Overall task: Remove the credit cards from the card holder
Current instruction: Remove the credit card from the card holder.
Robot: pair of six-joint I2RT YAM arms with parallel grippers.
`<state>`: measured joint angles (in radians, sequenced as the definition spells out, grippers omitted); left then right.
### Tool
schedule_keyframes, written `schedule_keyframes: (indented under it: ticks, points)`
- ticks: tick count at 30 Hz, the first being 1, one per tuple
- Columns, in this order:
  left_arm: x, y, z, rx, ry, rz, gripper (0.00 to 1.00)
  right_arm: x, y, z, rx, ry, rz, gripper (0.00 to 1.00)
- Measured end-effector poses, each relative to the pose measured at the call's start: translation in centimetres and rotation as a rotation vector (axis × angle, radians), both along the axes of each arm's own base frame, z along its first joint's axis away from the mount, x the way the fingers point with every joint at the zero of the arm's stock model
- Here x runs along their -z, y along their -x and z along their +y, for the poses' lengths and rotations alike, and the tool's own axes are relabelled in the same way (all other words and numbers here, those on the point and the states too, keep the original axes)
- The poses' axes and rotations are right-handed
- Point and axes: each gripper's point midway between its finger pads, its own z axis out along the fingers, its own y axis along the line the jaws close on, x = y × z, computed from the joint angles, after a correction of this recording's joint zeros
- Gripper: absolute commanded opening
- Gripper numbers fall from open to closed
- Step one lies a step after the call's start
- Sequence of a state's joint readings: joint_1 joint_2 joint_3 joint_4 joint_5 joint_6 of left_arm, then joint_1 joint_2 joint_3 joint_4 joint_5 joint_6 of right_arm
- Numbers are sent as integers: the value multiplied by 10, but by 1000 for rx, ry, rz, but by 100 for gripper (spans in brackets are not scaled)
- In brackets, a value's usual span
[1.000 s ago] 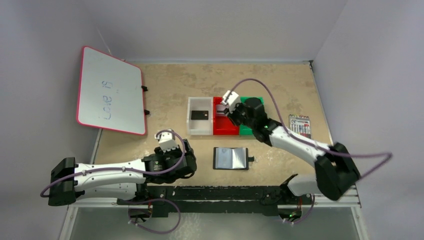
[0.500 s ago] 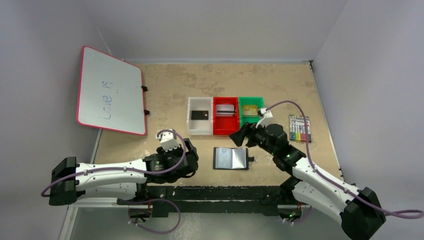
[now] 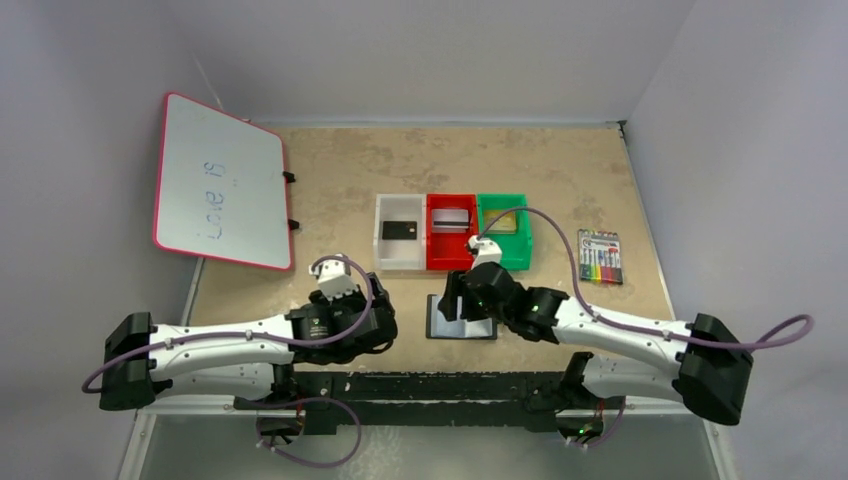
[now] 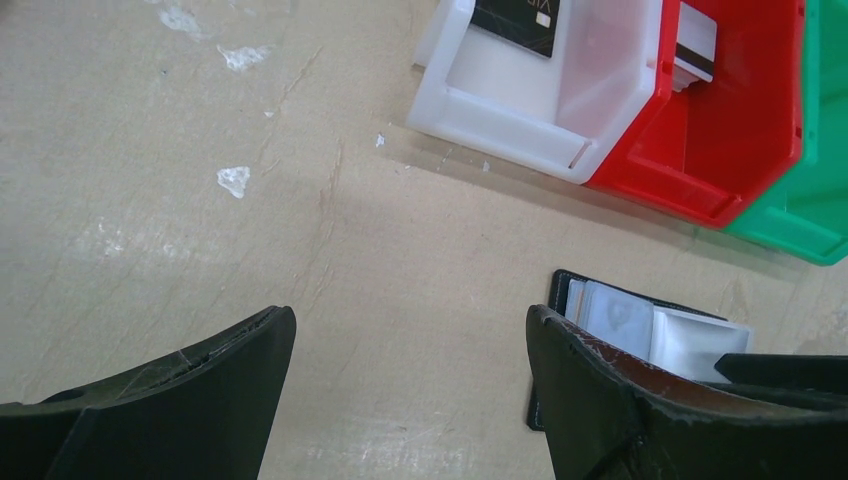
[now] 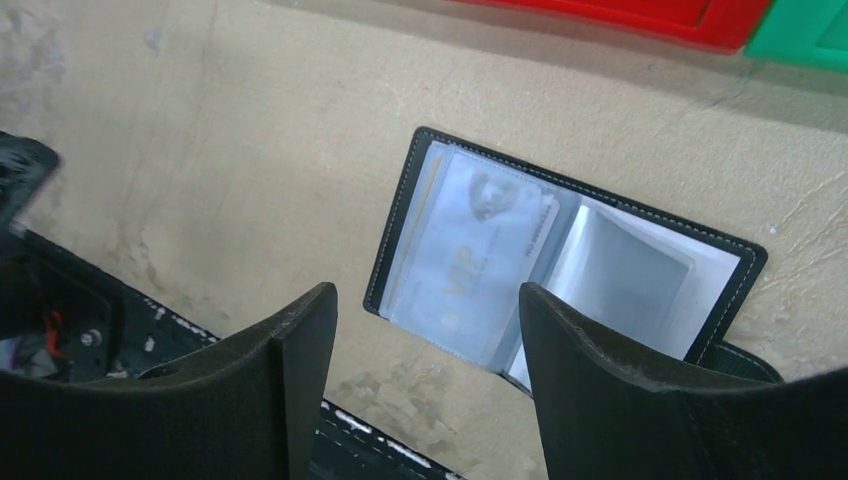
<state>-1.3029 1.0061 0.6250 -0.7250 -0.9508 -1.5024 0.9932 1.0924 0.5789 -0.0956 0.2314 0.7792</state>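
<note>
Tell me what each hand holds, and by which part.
Nothing: the left hand and right hand are both open and empty, the right over the card holder.

We see a tan, scuffed desk (image 3: 400, 165). Near its middle a white bin (image 3: 381, 235), a red bin (image 3: 452, 263) and a green bin (image 3: 516, 259) stand in a row, side by side. Just in front of them, towards the near edge, the card holder (image 5: 480, 250) lies flat and open, inner faces up. A pack of markers (image 3: 600, 257) lies well apart on the right, and a red-framed whiteboard (image 3: 220, 180) overlaps the left edge.
</note>
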Motion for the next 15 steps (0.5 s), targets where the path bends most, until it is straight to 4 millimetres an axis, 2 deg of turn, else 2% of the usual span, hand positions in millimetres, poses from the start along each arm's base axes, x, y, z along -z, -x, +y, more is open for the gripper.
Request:
schedule_keyframes:
  ticks: [3,10,15]
  points:
    - [-10,-2,4,-15,-8,-17,88,9,5,2,1,62,7,71]
    - [-17,-2,10,-27,19,-28,89,47,22,1,-2,222,65,75]
    - [-13,-2,9,-26,4,-22,90,53,22,4,27,286,73,74]
